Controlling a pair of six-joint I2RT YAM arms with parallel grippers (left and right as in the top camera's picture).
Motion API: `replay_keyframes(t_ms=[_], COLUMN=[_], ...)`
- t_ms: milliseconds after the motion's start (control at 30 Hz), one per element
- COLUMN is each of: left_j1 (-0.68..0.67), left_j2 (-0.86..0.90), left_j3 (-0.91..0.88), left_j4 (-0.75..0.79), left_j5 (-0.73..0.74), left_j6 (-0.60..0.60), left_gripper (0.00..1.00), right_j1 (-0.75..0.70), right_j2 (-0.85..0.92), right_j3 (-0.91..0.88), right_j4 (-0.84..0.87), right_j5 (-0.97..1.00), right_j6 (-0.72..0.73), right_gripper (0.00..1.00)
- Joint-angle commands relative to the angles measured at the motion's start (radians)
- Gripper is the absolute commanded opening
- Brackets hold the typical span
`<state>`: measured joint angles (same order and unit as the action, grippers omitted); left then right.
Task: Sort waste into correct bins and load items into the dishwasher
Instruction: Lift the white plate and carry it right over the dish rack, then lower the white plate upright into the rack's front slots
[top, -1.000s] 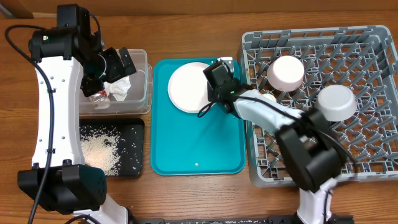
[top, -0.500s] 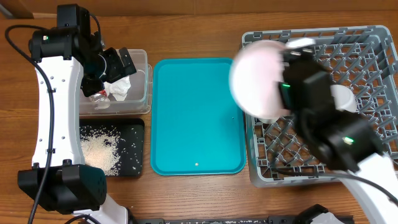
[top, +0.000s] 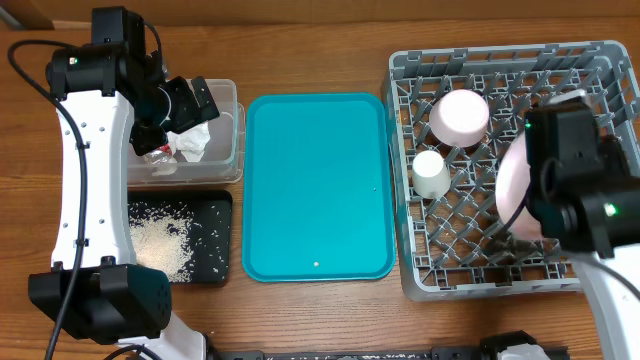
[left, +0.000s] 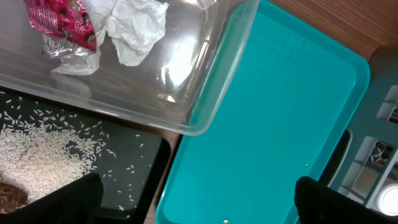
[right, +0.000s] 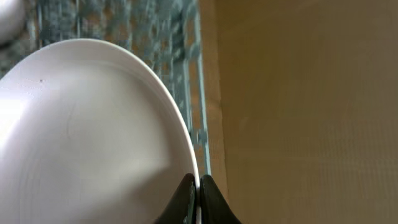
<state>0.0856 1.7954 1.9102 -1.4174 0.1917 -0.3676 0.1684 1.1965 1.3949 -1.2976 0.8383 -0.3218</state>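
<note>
My right gripper (right: 197, 186) is shut on the rim of a white plate (right: 87, 137) and holds it on edge over the grey dishwasher rack (top: 440, 270). In the overhead view the plate (top: 512, 185) stands upright at the rack's right side, mostly hidden by the arm. A pink bowl (top: 459, 116) and a small white cup (top: 431, 173) sit in the rack. My left gripper (left: 193, 202) is open and empty, above the clear bin (top: 232, 110) that holds crumpled paper (left: 134, 28) and a red wrapper (left: 62, 25).
A teal tray (top: 315, 190) lies in the middle, bare but for a crumb. A black tray (top: 215, 210) with spilled rice sits at the front left. The rack's front edge (right: 200, 93) borders the wooden table.
The right arm lifted the white plate off the teal tray, carried it right and turned it on edge over the rack. The left arm has not moved.
</note>
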Motion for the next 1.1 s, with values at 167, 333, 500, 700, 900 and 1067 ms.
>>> replay_keyframes(t_ms=[167, 333, 500, 700, 900, 1067], left_j1=[-0.001, -0.001, -0.001, -0.001, -0.001, -0.001], left_j2=[0.002, 0.002, 0.002, 0.002, 0.002, 0.002], left_j3=[0.022, 0.022, 0.022, 0.022, 0.022, 0.022], left_j4=[0.001, 0.001, 0.001, 0.001, 0.001, 0.001], left_j5=[0.011, 0.011, 0.011, 0.011, 0.011, 0.011], left_j6=[-0.014, -0.014, -0.014, -0.014, -0.014, -0.014], left_gripper=[1.0, 1.0, 1.0, 1.0, 1.0, 1.0], right_j1=[-0.006, 0.017, 0.069, 0.113, 0.119, 0.119], right_j2=[0.161, 0.225, 0.249, 0.253, 0.253, 0.253], right_j3=[0.0, 0.0, 0.0, 0.0, 0.0, 0.0], right_j4=[-0.076, -0.077, -0.061, -0.058, 0.017, 0.106], right_j5=[0.0, -0.018, -0.087, -0.14, -0.245, -0.349], right_j6=[-0.048, -0.045, -0.045, -0.045, -0.045, -0.045], right_gripper=[0.04, 0.04, 0.04, 0.04, 0.04, 0.09])
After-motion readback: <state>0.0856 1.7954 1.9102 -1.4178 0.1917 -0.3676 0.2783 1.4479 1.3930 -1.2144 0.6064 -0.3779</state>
